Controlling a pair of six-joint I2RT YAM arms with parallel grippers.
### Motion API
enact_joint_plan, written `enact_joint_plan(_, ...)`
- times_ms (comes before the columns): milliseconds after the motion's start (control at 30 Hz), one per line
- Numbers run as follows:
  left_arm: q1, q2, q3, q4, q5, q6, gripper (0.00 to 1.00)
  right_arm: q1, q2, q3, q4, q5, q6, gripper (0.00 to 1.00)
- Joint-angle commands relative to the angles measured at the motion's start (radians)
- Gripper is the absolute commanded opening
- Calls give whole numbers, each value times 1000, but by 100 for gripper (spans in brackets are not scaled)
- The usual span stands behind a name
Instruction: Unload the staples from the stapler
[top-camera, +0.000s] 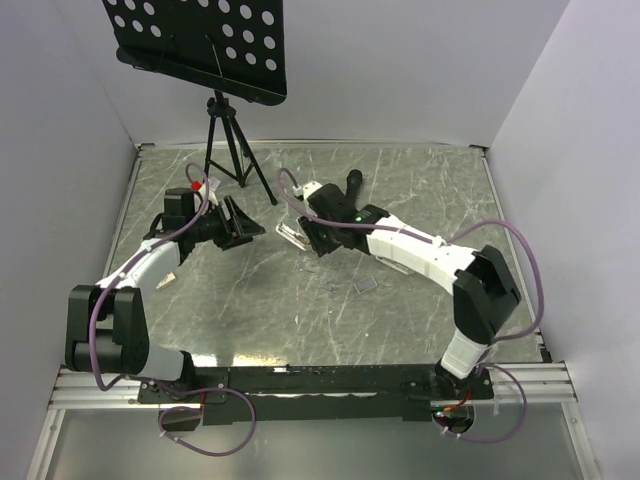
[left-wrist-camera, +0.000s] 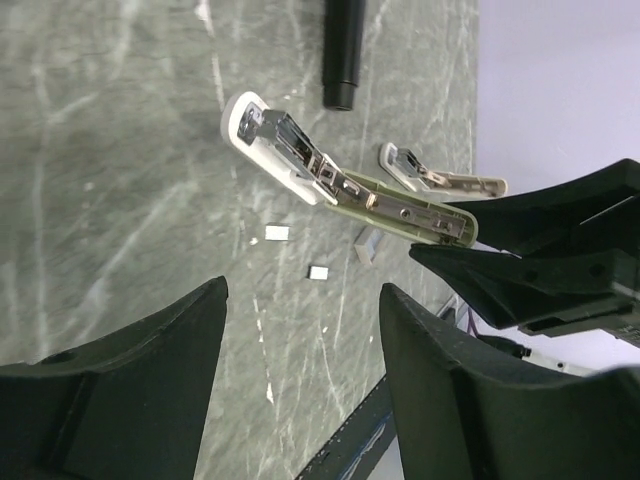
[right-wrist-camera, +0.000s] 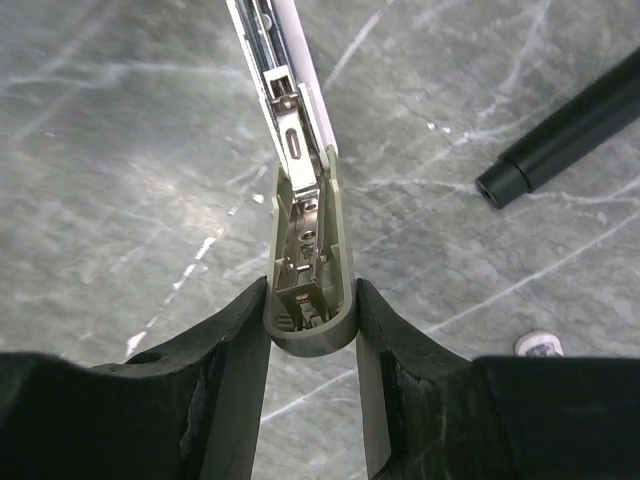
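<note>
Step in hand: judged to be the emptying stage. The stapler (left-wrist-camera: 340, 185) is swung open with its metal channel exposed.
Stapler position: centre of the left wrist view, tilted, with the white end at upper left and the green end at right. Contact with the table (left-wrist-camera: 100, 200) cannot be told.
Right arm: the right claw (right-wrist-camera: 310, 318) is clenched on the green end of the stapler, one finger on each side, at bottom centre of the right wrist view.
Left arm: the left claw (left-wrist-camera: 300, 390) is released and holds nothing. Its fingers are spread along the bottom of the left wrist view, apart from the stapler.
Table debris: small pale pieces (left-wrist-camera: 277, 233) lie below the stapler. They are probably staple strips but are too small to confirm.
Obstruction: a black rod lies at top centre, beyond the white end.
Channel contents: not discernible.
Next move: judged to call for the left claw to advance to the open channel and draw or tip out any staples while the right claw holds firm.
Risk: a push along the channel could twist the stapler in the grip.
</note>
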Motion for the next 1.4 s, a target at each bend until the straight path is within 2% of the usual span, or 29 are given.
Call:
enact_joint_plan(0,23,-45,-20,15,-11,2,67,-3,59,101,-71,56,-9,13)
enact_joint_plan(200,27,-82,-40,15,-33,0,69,-2,136,183,-106,68,-12,13)
enact_joint_plan(633,30,-95,-53,22,-34,-15,70,-2,214,237,-130,90,-15,16)
enact_joint_plan(1367,34,-96,-62,38,-27,-29,71,-3,236,270,-153,104,-10,34)
